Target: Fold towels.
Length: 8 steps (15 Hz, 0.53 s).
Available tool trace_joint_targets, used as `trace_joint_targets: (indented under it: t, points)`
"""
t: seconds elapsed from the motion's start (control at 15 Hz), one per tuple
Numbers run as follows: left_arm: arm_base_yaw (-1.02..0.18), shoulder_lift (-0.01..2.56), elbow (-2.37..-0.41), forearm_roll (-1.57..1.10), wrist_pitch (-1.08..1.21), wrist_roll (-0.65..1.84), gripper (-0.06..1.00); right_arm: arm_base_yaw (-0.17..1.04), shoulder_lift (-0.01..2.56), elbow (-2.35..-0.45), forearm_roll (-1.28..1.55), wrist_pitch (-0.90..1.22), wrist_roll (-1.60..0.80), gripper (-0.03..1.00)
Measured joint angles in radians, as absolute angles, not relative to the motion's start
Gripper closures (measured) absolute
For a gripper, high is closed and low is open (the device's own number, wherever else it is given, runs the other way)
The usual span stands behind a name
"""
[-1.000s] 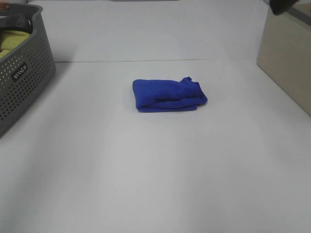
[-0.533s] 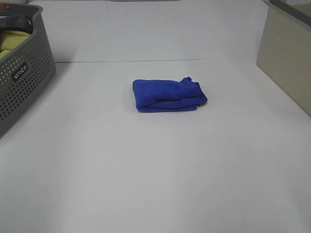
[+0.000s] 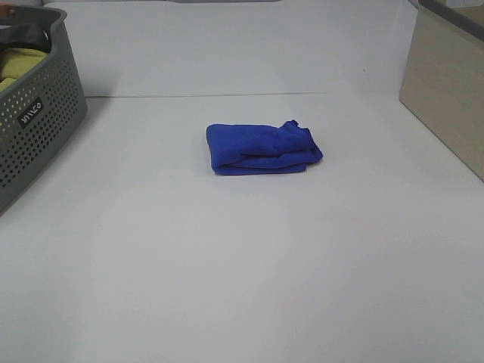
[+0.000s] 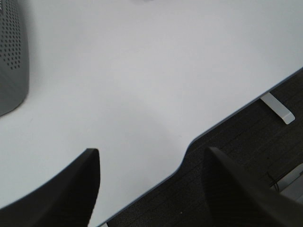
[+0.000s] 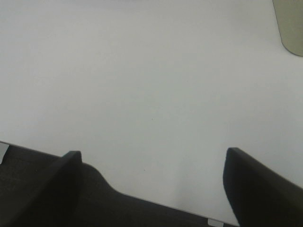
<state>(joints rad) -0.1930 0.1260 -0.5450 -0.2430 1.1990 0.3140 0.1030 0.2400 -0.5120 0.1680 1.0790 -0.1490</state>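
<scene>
A: How many towels do you count?

B: One. A single blue towel [image 3: 262, 149] lies folded into a thick bundle just above the centre of the high view, on the white tabletop [image 3: 242, 272]. Its right end is bunched and uneven, and a layered edge shows along the front.

A: Is anything touching it?

B: Nothing. No arm shows in the high view at all.

A: What else is there?

B: One grey perforated basket [image 3: 34, 128] at the upper left of the frame, well apart from the towel. Inside it I see one yellow-green cloth [image 3: 13, 64] and something dark above that, which I cannot identify. One beige box [image 3: 446, 87] stands at the upper right edge, also well apart from the towel.

A: And the grippers?

B: Two, each seen only from its own wrist camera. The left gripper [image 4: 151, 189] has its jaws apart with nothing between them; it hangs over the tabletop's near edge, with dark floor beyond and the basket's wall at the upper left of that picture. The right gripper [image 5: 151, 184] has its jaws wide apart, also empty, above bare tabletop near the edge, with a corner of the beige box at the upper right.
</scene>
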Motion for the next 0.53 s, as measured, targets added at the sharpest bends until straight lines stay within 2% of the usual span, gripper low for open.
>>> trace_joint_targets:
  t: [0.53]
  points:
    - [-0.193, 0.123, -0.508, -0.311, 1.081, 0.414, 0.34, 0.103, 0.196, -0.508, 0.132, 1.076, -0.149, 0.20]
